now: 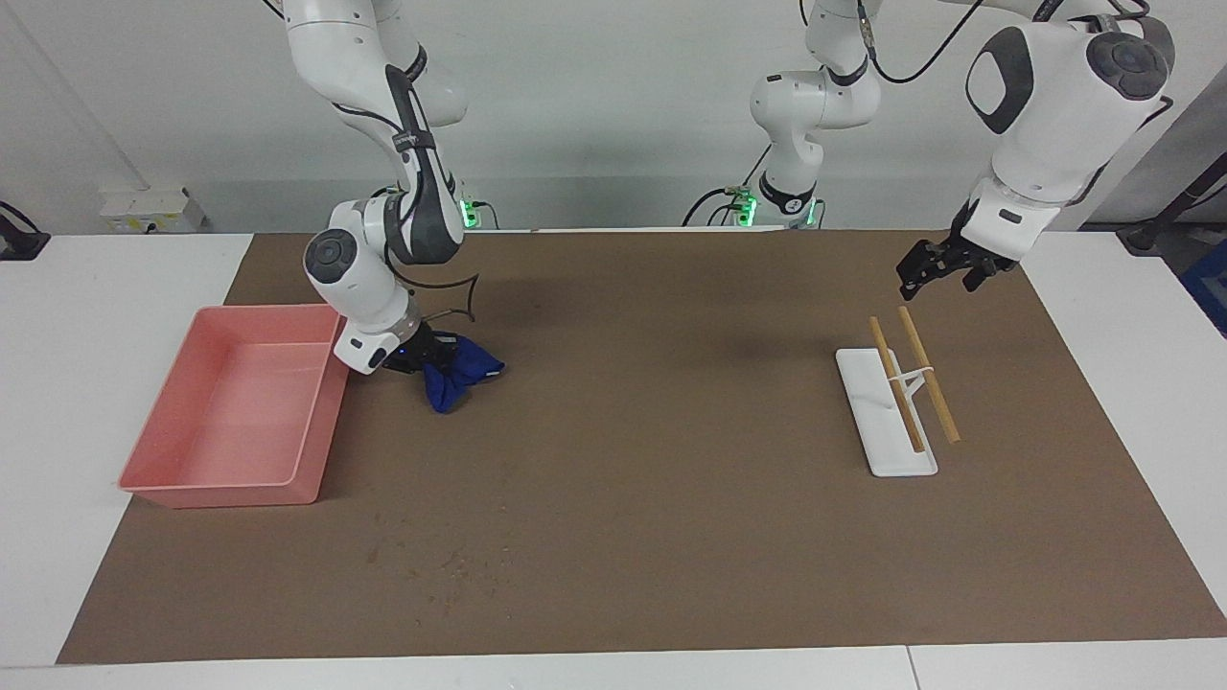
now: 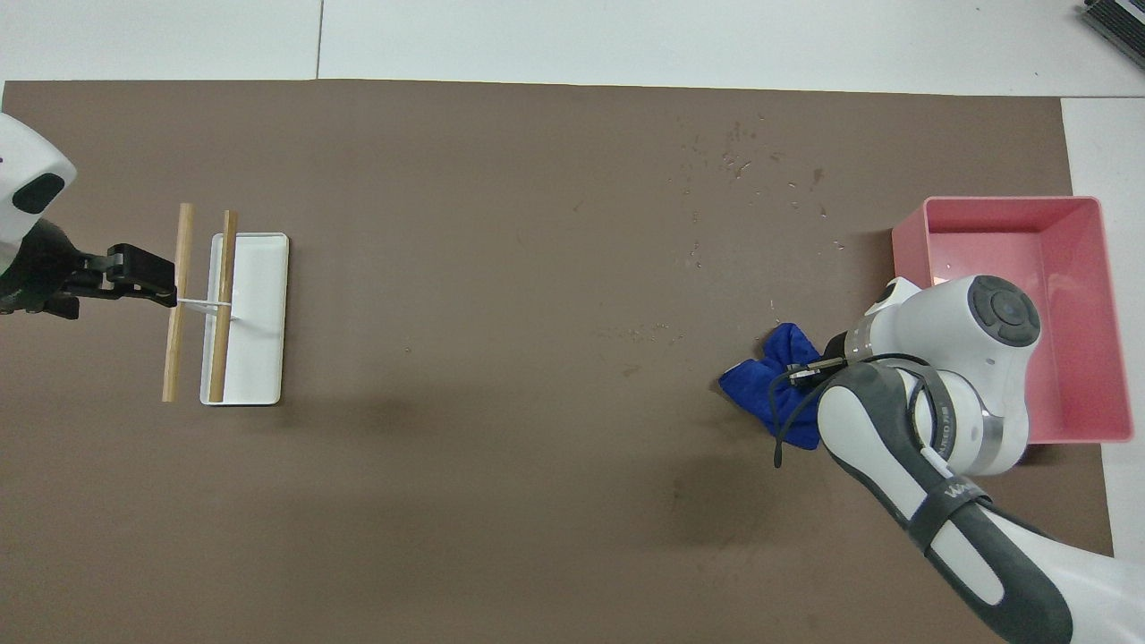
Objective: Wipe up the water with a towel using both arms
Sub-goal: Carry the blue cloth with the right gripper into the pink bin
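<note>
The towel (image 1: 462,375) (image 2: 767,379) is a royal-blue wad low over the brown mat, beside the pink tray's (image 1: 321,412) (image 2: 905,240) wall. My right gripper (image 1: 428,356) (image 2: 808,369) is shut on it, and the wrist hides part of the cloth from above. I cannot tell whether the cloth touches the mat. Water shows as small dark specks (image 1: 451,567) (image 2: 741,163) on the mat, farther from the robots than the towel. My left gripper (image 1: 917,274) (image 2: 146,274) hangs open and empty over the mat at the left arm's end, just beside the wooden sticks (image 1: 925,372) (image 2: 177,300).
A white flat stand (image 1: 887,436) (image 2: 259,322) carries two wooden sticks tied by a white band. The pink tray looks empty. The brown mat (image 1: 652,498) covers most of the white table.
</note>
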`<state>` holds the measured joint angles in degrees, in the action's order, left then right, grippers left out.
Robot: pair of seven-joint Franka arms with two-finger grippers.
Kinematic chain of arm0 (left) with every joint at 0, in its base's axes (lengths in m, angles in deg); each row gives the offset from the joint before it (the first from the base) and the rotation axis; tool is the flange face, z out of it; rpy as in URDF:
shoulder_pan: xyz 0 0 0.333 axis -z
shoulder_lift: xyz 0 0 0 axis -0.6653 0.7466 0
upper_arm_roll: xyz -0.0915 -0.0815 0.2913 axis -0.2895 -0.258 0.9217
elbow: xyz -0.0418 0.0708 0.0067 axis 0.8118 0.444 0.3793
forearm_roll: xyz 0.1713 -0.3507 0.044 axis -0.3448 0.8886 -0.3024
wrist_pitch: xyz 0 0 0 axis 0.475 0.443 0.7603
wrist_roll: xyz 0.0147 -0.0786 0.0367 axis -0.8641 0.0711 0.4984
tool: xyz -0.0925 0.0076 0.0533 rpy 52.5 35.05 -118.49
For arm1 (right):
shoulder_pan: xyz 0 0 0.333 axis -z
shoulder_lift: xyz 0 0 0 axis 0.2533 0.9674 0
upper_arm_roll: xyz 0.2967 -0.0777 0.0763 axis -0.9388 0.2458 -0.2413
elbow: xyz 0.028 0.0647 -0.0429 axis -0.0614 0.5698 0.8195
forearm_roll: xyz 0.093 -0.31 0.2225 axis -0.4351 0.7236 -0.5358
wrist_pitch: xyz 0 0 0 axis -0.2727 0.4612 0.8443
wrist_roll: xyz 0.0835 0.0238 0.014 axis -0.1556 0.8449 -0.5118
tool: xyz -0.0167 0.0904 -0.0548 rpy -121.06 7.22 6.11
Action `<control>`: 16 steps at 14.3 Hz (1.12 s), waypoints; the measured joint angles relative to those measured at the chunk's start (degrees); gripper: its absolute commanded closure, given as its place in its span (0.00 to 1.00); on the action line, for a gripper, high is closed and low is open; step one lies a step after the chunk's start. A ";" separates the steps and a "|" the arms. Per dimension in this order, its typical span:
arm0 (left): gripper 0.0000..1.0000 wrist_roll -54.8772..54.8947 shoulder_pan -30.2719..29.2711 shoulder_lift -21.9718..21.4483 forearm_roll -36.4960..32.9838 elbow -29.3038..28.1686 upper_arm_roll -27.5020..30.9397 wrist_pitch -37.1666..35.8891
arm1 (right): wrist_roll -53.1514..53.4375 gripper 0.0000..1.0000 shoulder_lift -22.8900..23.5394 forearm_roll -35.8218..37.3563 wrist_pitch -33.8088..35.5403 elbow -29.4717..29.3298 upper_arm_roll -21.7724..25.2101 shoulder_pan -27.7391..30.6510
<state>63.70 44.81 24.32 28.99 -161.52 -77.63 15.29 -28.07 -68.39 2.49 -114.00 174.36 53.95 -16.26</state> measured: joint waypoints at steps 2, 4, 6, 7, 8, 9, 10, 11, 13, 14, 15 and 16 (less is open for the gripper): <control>0.00 0.00 0.02 -0.01 -0.03 0.00 0.01 0.00 | 2.01 1.00 0.00 0.00 -0.19 0.00 -0.01 0.39; 0.00 -0.01 0.03 -0.22 -0.05 0.02 0.05 -0.06 | 3.85 1.00 0.01 0.00 -0.24 -0.16 0.05 0.62; 0.00 -0.01 0.03 -0.80 -0.06 -0.07 0.15 -0.37 | 5.22 1.00 -0.20 0.01 -0.01 -0.75 0.20 0.85; 0.00 -0.01 0.02 -1.09 -0.07 -0.15 0.21 -0.48 | 5.89 1.00 -0.73 0.01 1.08 -1.56 0.21 0.94; 0.00 -0.01 0.02 -1.26 -0.07 -0.17 0.23 -0.47 | 6.55 1.00 -1.72 0.01 3.08 -2.74 0.21 0.97; 0.00 -0.02 0.02 -1.35 -0.07 -0.17 0.23 -0.47 | 7.25 1.00 -3.11 0.02 5.70 -4.22 0.22 1.00; 0.00 -0.02 0.02 -1.37 -0.07 -0.19 0.24 -0.47 | 7.93 1.00 -4.94 0.04 8.91 -5.97 0.24 1.09; 0.00 -0.02 0.02 -1.37 -0.07 -0.25 0.25 -0.48 | 8.56 1.00 -6.94 0.09 11.90 -7.64 0.30 1.22; 0.00 -0.03 0.02 -1.37 -0.07 -0.35 0.28 -0.47 | 9.52 1.00 -10.91 1.12 16.82 -10.68 0.68 1.91; 0.00 -0.03 0.02 -1.37 -0.07 -0.38 0.28 -0.47 | 9.71 1.00 -12.42 2.01 18.99 -12.15 0.79 3.03; 0.00 -0.03 0.02 -1.37 -0.07 -0.39 0.28 -0.47 | 9.71 1.00 -13.45 2.87 21.17 -13.88 0.88 4.60; 0.00 -0.03 0.02 -1.37 -0.07 -0.39 0.28 -0.47 | 9.71 1.00 -13.87 4.10 22.79 -15.58 0.98 6.23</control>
<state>63.67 44.83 22.95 28.92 -161.92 -77.36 14.81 -18.35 -82.26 6.59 -91.21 158.77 54.93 -10.03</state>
